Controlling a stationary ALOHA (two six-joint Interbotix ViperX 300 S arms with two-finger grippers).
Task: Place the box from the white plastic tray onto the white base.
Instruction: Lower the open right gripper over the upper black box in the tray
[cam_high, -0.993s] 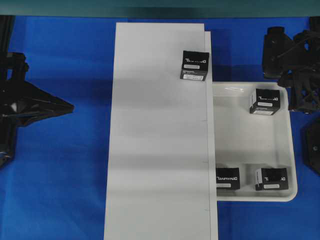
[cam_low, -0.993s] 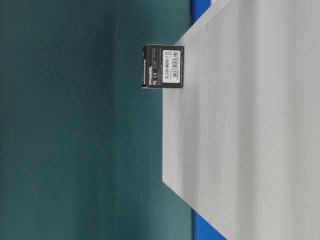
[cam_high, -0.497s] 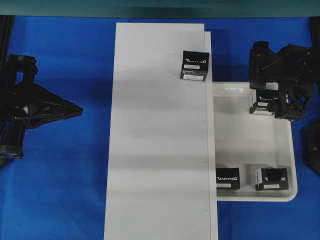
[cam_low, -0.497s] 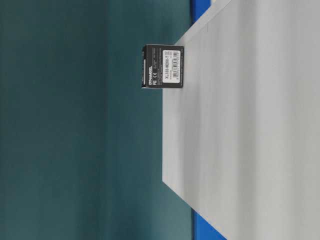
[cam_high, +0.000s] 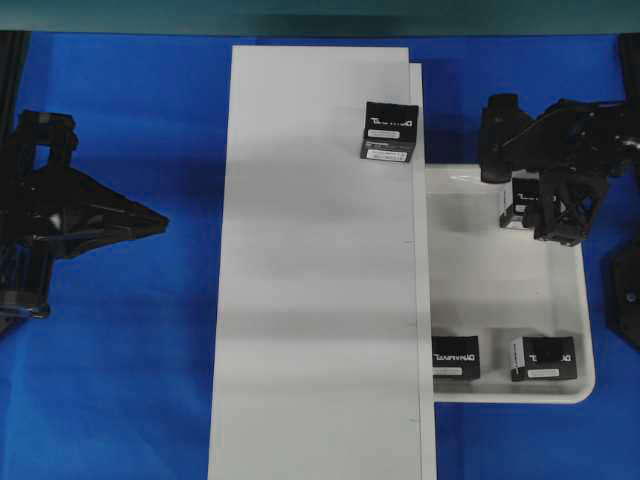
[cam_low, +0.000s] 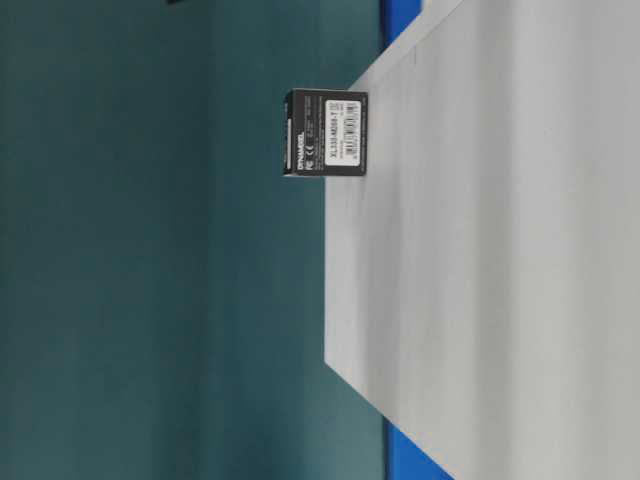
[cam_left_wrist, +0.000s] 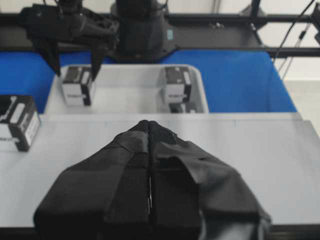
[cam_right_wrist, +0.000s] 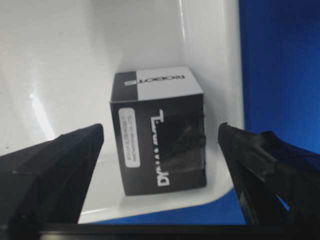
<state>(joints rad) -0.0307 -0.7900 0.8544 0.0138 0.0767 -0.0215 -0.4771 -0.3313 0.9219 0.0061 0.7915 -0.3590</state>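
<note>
The right tool (cam_right_wrist: 160, 150), now brought down with jaws wide apart around the box (cam_right_wrist: 159, 156) in the white plastic tray (cam_high: 490, 300), is ready for closing.

My overhead view looks straight down on the white base (cam_high: 315, 260), taking in both arms. My table-level view sits close, turned sideways, along that base's (cam_low: 500, 250) surface. My left wrist view faces across the base toward the white plastic tray (cam_left_wrist: 125, 75). My right wrist view peers closely into that tray's (cam_right_wrist: 210, 60) corner.
</note>
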